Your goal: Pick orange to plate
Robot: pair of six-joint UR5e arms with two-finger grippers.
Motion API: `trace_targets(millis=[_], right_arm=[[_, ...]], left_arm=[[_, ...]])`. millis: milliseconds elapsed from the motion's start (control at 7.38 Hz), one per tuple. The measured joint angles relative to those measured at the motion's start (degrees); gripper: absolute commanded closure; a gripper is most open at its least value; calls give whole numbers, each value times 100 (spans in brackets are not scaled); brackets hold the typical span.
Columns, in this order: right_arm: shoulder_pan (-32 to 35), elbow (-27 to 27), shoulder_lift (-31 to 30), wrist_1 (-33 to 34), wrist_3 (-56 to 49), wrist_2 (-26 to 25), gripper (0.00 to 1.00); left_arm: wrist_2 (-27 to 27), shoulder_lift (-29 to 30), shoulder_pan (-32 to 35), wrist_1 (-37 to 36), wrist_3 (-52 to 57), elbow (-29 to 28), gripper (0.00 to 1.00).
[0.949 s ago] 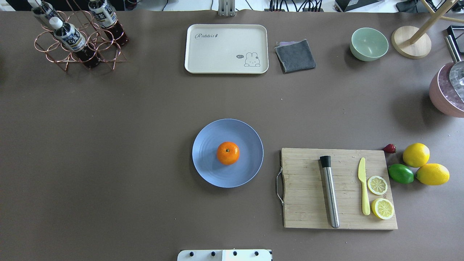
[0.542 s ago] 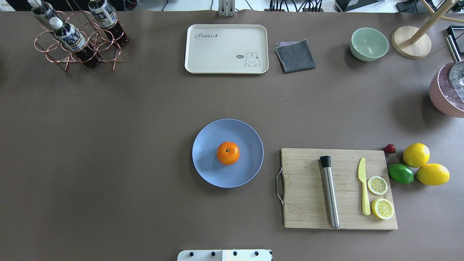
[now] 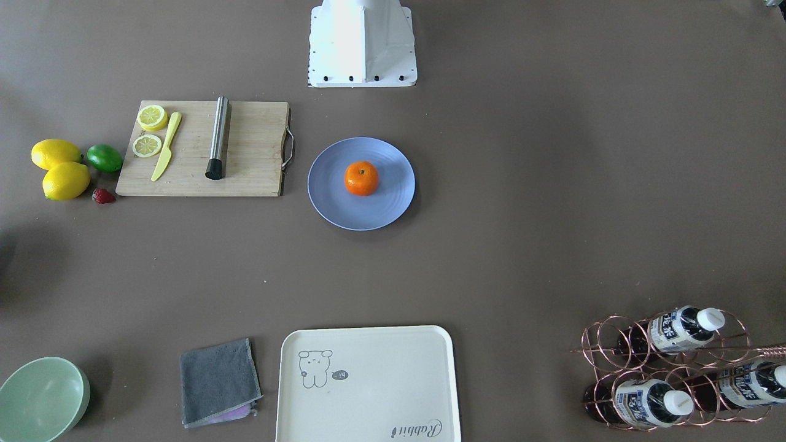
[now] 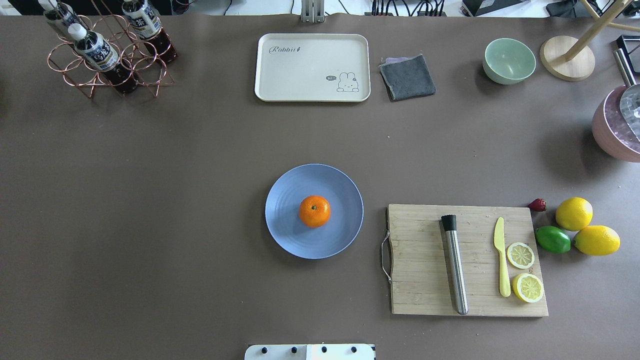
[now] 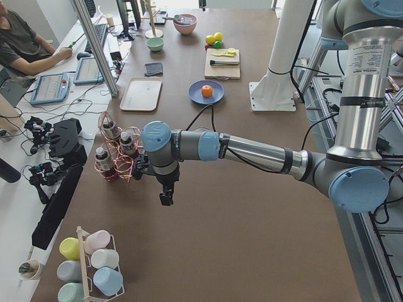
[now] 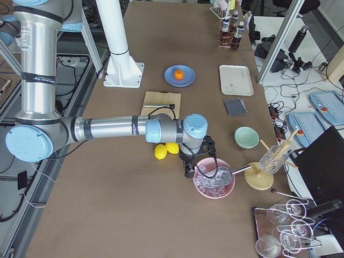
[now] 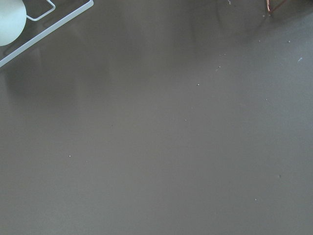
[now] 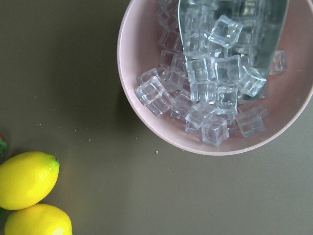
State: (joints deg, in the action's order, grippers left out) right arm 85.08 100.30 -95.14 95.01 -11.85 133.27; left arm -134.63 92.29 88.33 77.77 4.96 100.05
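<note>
Front-facing view: the orange point(image 3: 361, 178), round with finely dimpled skin, sits in the middle of the plate point(image 3: 393, 199), a smooth pale blue disc with faint rings. A wooden board point(image 3: 252, 153) lies just beside the plate, not touching, its wire handle toward it. On it lie a steel rod point(image 3: 218, 135), a yellow knife point(image 3: 166, 147) and two lemon slices point(image 3: 147, 145). A green bowl point(image 3: 40, 396) is cut off at the corner.

Overhead view: the matte brown table point(image 4: 150, 200) lies bare and wide around the plate on three sides. A copper wire rack point(image 4: 107, 67) stands at a far corner. A pink bowl point(image 4: 612, 135) is cut by the edge.

Left side view: the left gripper point(image 5: 165, 198) hangs over bare table near the rack, well apart from the plate. It is too small and dark to tell whether it is open.

Right side view: the right gripper point(image 6: 189, 171) hangs at the pink bowl's rim. I cannot tell its state.

Left wrist view: speckled brown table, with a white frame cut off at the corner.

Right wrist view: clear ice cubes point(image 8: 210, 98) and a metal scoop point(image 8: 234, 24) fill the glossy pink bowl. Two lemons point(image 8: 27, 178) are cut off.
</note>
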Motion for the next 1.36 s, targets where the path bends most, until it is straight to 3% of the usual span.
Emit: trace_targets(millis=[1356], right_arm=[[35, -125, 37, -9, 6, -34, 0]], left_arm=[[-10, -34, 75, 44, 5, 9, 2]])
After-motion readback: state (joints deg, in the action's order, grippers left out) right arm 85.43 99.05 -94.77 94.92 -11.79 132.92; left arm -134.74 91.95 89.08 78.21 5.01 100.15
